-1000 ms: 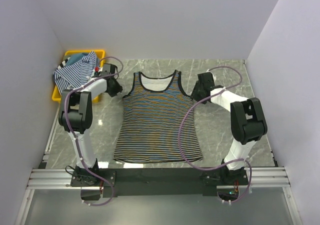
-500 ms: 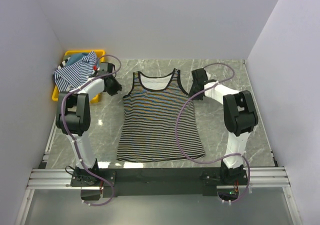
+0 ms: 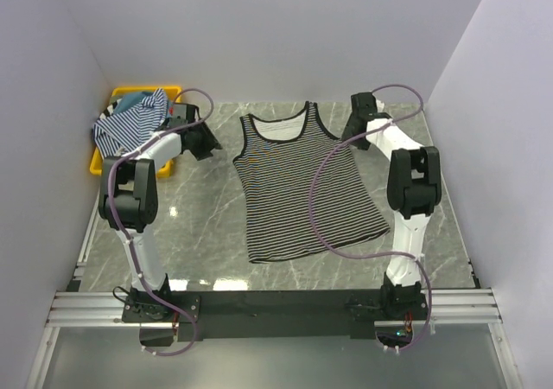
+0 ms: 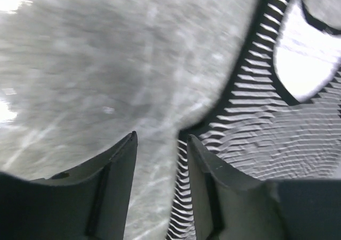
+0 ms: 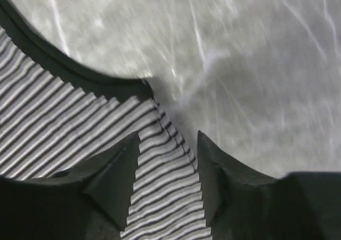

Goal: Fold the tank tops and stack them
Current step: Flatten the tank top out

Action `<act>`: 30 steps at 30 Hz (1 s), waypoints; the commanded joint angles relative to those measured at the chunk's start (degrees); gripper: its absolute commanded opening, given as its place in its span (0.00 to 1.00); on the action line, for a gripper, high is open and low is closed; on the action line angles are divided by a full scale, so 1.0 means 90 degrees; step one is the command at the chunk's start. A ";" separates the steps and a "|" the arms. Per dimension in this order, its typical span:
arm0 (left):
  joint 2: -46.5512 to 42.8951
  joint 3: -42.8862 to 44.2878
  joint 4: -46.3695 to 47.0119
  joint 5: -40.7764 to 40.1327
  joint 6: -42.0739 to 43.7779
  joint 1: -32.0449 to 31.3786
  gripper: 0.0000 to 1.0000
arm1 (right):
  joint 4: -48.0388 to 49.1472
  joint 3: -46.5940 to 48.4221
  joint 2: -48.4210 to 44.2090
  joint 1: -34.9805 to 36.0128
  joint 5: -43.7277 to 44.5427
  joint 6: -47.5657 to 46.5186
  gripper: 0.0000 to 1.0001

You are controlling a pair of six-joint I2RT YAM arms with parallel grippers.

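A black tank top with thin white stripes lies flat on the marble table, neck towards the back wall and hem slanted to the right. My left gripper is open just left of its left armhole; in the left wrist view the gripper has the fabric edge beside the right finger. My right gripper is open at the right armhole; in the right wrist view the gripper has striped fabric lying under and between its jaws. Blue-and-white striped tops and a teal one sit in the bin.
The yellow bin stands at the far left against the wall. The right arm's purple cable hangs over the tank top's right side. Walls close in the back and both sides. A metal rail runs along the near edge.
The black tank top has slid right and towards the back wall and turned, hem swinging right. The right gripper moved back and right with it; the left gripper shifted slightly right.
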 commanded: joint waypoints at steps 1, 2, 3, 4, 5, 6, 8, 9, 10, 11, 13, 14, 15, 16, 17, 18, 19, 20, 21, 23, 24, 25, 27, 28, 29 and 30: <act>0.0082 -0.0027 0.0566 0.1057 0.0186 -0.0003 0.49 | -0.0001 -0.0404 -0.0821 0.0169 0.0212 -0.0132 0.56; 0.0121 -0.0017 0.0576 0.1147 0.0186 -0.0012 0.50 | 0.0048 -0.0531 -0.1016 0.0256 0.0435 -0.0142 0.57; 0.0218 0.0003 0.0557 0.1196 0.0205 -0.0013 0.51 | 0.0010 -0.0755 -0.1366 0.0450 0.0563 -0.0161 0.57; 0.0238 -0.0017 0.0566 0.1235 0.0196 -0.0013 0.51 | -0.0029 -0.0863 -0.1553 0.0597 0.0671 -0.0142 0.57; 0.0258 -0.0055 0.0585 0.1245 0.0177 -0.0013 0.50 | 0.0077 -0.1038 -0.1971 0.0753 0.0672 -0.0161 0.57; 0.0306 -0.0114 0.0566 0.1245 0.0157 -0.0013 0.47 | 0.0165 -0.1446 -0.2178 0.1142 0.0749 -0.0152 0.57; 0.0365 -0.0144 0.0518 0.1245 0.0147 -0.0022 0.42 | 0.0340 -0.1849 -0.2743 0.1563 0.0760 -0.0103 0.52; 0.0443 -0.0124 0.0411 0.1216 0.0128 -0.0022 0.33 | 0.0400 -0.2257 -0.2901 0.1836 0.0682 -0.0054 0.49; 0.0463 -0.0124 0.0391 0.1216 0.0118 -0.0022 0.29 | 0.0497 -0.2474 -0.3048 0.2332 0.0624 0.0043 0.47; 0.0482 -0.0134 0.0361 0.1187 0.0108 -0.0032 0.27 | 0.0633 -0.2669 -0.3262 0.2646 0.0584 0.0073 0.46; 0.0444 -0.0192 0.0390 0.1148 0.0118 -0.0052 0.24 | 0.0644 -0.3041 -0.3380 0.3126 0.0565 0.0287 0.40; 0.0434 -0.0202 0.0390 0.1128 0.0098 -0.0061 0.23 | 0.0693 -0.3216 -0.3458 0.3660 0.0497 0.0327 0.30; 0.0443 -0.0212 0.0400 0.1128 0.0089 -0.0071 0.22 | 0.0693 -0.3286 -0.3488 0.3887 0.0506 0.0482 0.25; 0.0434 -0.0212 0.0410 0.1128 0.0069 -0.0071 0.21 | 0.0703 -0.3344 -0.3517 0.4160 0.0554 0.0541 0.21; 0.0434 -0.0222 0.0420 0.1118 0.0050 -0.0081 0.20 | 0.0751 -0.3422 -0.3527 0.4608 0.0564 0.0600 0.17; 0.0434 -0.0261 0.0449 0.1118 0.0011 -0.0081 0.19 | 0.0742 -0.3423 -0.3489 0.4844 0.0603 0.0658 0.16; 0.0443 -0.0261 0.0468 0.1137 -0.0009 -0.0081 0.19 | 0.0732 -0.3423 -0.3450 0.5050 0.0661 0.0794 0.14; 0.0453 -0.0271 0.0478 0.1138 -0.0028 -0.0081 0.19 | 0.0703 -0.3384 -0.3333 0.5439 0.0720 0.0834 0.13; 0.0472 -0.0261 0.0488 0.1147 -0.0058 -0.0081 0.18 | 0.0684 -0.3345 -0.3265 0.5597 0.0750 0.0932 0.13; 0.0492 -0.0251 0.0488 0.1138 -0.0058 -0.0091 0.18 | 0.0635 -0.3209 -0.3060 0.6084 0.0876 0.1010 0.12; 0.0502 -0.0251 0.0488 0.1118 -0.0068 -0.0091 0.18 | 0.0606 -0.3150 -0.2981 0.6213 0.0925 0.1078 0.12; 0.0492 -0.0251 0.0469 0.1118 -0.0068 -0.0091 0.18 | 0.0567 -0.3063 -0.2903 0.6369 0.1003 0.1108 0.13; 0.0473 -0.0241 0.0469 0.1108 -0.0068 -0.0100 0.18 | 0.0420 -0.2828 -0.2659 0.6739 0.1267 0.1157 0.15; 0.0463 -0.0232 0.0459 0.1108 -0.0068 -0.0091 0.18 | 0.0352 -0.2721 -0.2552 0.6828 0.1325 0.1167 0.17; 0.0453 -0.0222 0.0449 0.1099 -0.0048 -0.0091 0.18 | 0.0187 -0.2536 -0.2358 0.6926 0.1384 0.1167 0.18; 0.0443 -0.0203 0.0420 0.1089 -0.0039 -0.0091 0.18 | 0.0118 -0.2457 -0.2249 0.7033 0.1530 0.1196 0.20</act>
